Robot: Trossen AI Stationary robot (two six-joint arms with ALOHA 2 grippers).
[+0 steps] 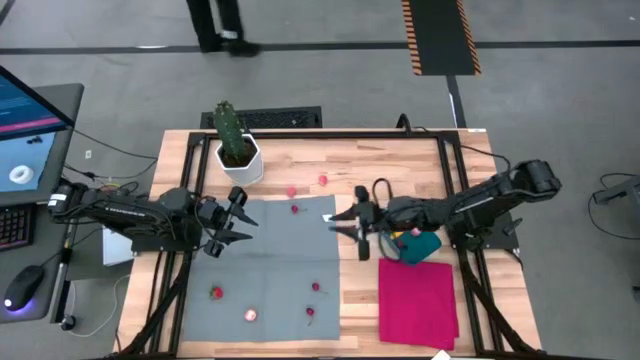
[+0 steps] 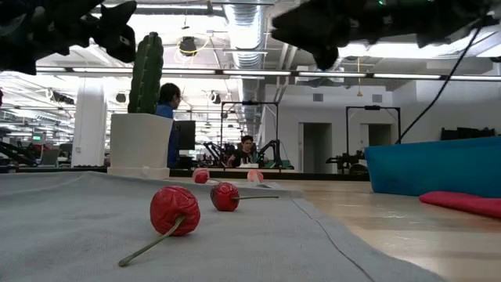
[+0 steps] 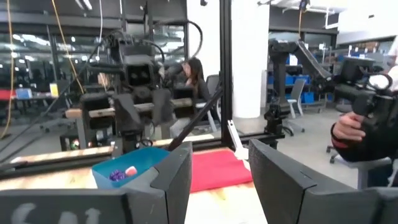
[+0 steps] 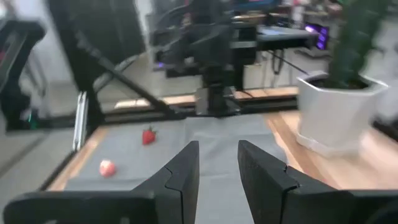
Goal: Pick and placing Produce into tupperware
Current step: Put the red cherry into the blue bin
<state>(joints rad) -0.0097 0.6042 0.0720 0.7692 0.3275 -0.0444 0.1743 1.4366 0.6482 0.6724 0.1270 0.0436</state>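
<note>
The teal tupperware (image 1: 424,246) stands at the far end of the magenta cloth (image 1: 418,302), partly under my right arm. In the left wrist view a purple and a pink piece (image 3: 122,173) lie in the tub (image 3: 134,163). Small red and pink produce is scattered on the grey mat (image 1: 265,262): a red one (image 1: 215,293), a pink one (image 1: 250,315), two red ones (image 1: 316,288) near the front, and more (image 1: 295,209) toward the far edge. My left gripper (image 1: 245,217) hovers open over the mat's left part. My right gripper (image 1: 335,225) hovers open above the mat's right edge, empty (image 4: 217,168).
A green cactus (image 1: 229,126) in a white pot (image 1: 241,162) stands at the far left of the table, just beyond the mat. A black frame (image 1: 300,133) borders the table. People sit and stand in the room beyond (image 2: 167,102).
</note>
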